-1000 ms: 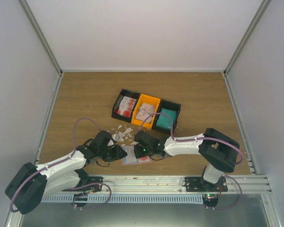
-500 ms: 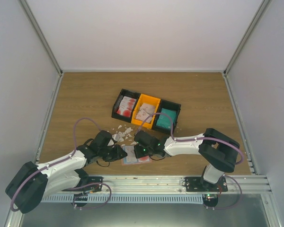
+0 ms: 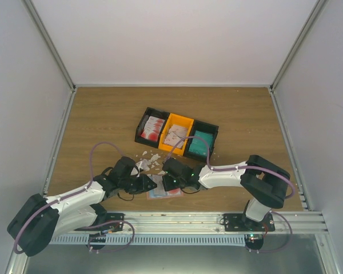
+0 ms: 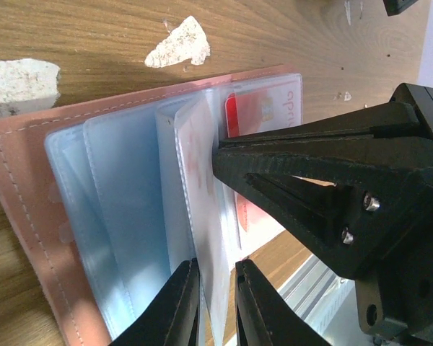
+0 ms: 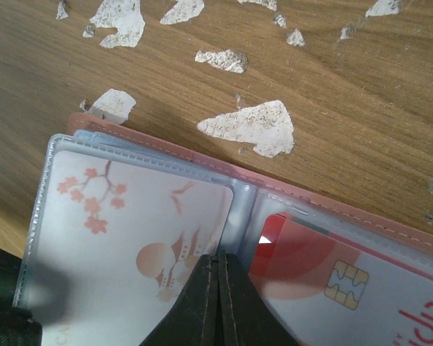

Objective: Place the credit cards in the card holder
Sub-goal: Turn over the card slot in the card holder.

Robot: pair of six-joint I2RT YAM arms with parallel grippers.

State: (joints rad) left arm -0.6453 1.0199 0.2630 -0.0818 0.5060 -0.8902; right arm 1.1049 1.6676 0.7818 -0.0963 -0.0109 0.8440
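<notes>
The salmon-pink card holder (image 3: pixel 163 190) lies open on the table in front of the arms, its clear sleeves up. My left gripper (image 3: pixel 147 184) is at its left edge. In the left wrist view (image 4: pixel 216 303) its jaws straddle one raised clear sleeve (image 4: pixel 202 216). My right gripper (image 3: pixel 170 181) is shut, its tips (image 5: pixel 218 288) resting on the sleeves at the fold. One sleeve holds a white credit card with pink blossom print (image 5: pixel 130 238). Another holds a red-and-white chip card (image 5: pixel 332 281). More cards lie in the tray.
A black-and-orange three-compartment tray (image 3: pixel 183 121) stands behind, holding red-printed cards (image 3: pixel 152 128), pinkish cards (image 3: pixel 175 136) and teal cards (image 3: pixel 201 142). Irregular white scraps (image 3: pixel 148 161) lie between the tray and the card holder. The metal rail (image 3: pixel 217 220) runs along the near edge.
My left gripper has edged slightly right, towards the card holder. The right arm and the holder have barely moved.
</notes>
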